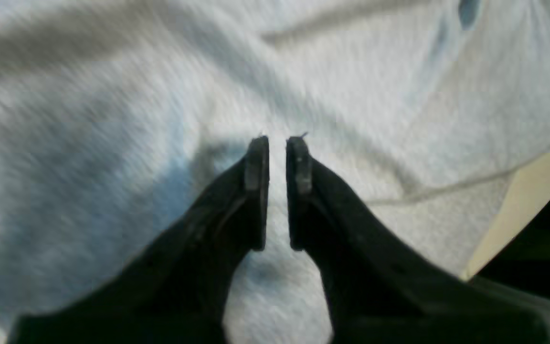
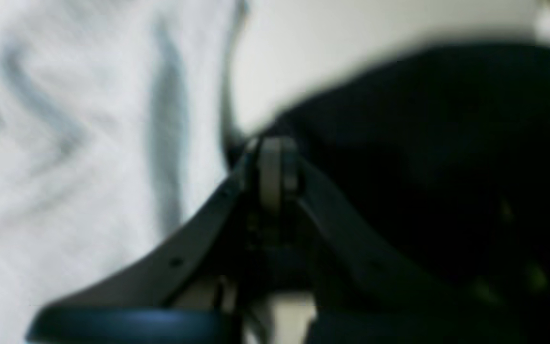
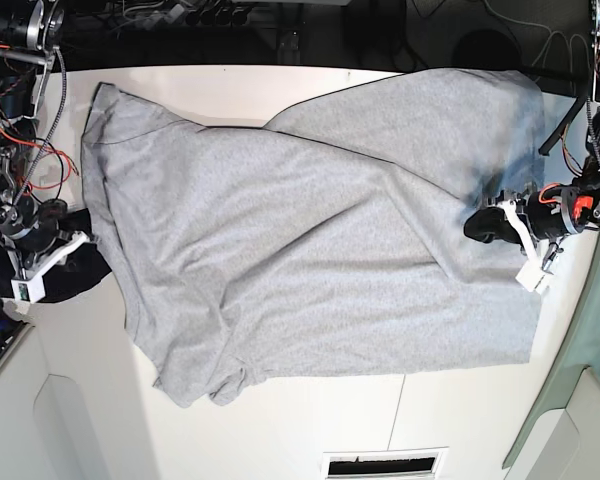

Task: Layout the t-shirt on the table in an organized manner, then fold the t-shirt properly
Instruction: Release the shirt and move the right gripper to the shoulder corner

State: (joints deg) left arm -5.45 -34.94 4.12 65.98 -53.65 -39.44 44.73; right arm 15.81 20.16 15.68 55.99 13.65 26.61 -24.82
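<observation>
One t-shirt (image 3: 310,260), one table (image 3: 310,420), two grippers.

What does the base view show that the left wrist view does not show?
Only the base view shows the whole t-shirt spread on the table, the right gripper at its edge and a dark cloth there. Only the left wrist view shows the left gripper up close, its jaws slightly apart over the fabric. Both show grey shirt and the left gripper.
</observation>
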